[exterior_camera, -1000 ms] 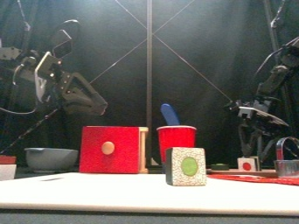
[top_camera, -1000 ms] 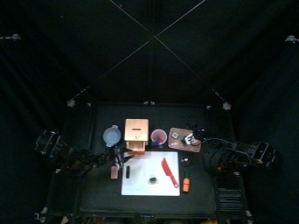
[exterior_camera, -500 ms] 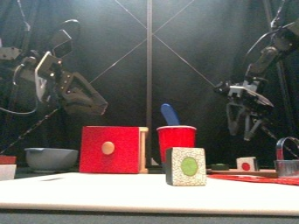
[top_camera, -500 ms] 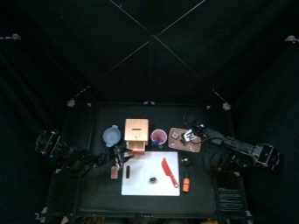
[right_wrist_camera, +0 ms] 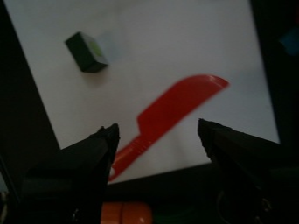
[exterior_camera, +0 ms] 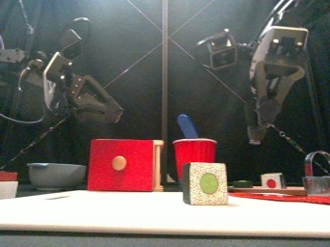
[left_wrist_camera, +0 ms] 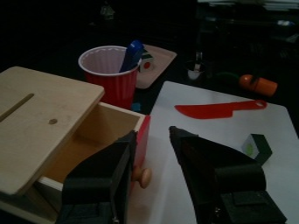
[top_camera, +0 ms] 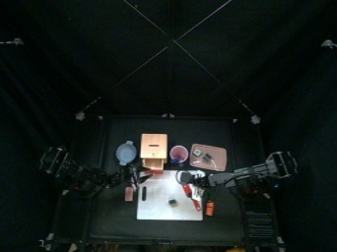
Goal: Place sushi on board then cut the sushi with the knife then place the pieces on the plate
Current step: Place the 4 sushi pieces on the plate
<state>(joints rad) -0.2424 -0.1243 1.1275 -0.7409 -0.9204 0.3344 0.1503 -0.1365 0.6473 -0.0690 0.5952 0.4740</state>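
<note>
The red knife (top_camera: 190, 191) lies flat on the white cutting board (top_camera: 156, 209), its long axis running roughly front to back, slightly slanted. One dark green sushi block (top_camera: 171, 203) stands near its left, round face frontward. The right gripper (right_wrist_camera: 158, 129) hovers over the knife, jaws wide and empty. The left gripper (left_wrist_camera: 149, 140), jaws apart and empty, hangs beside the wooden box (top_camera: 158, 148). The table (top_camera: 105, 215) and the curtains are black.
</note>
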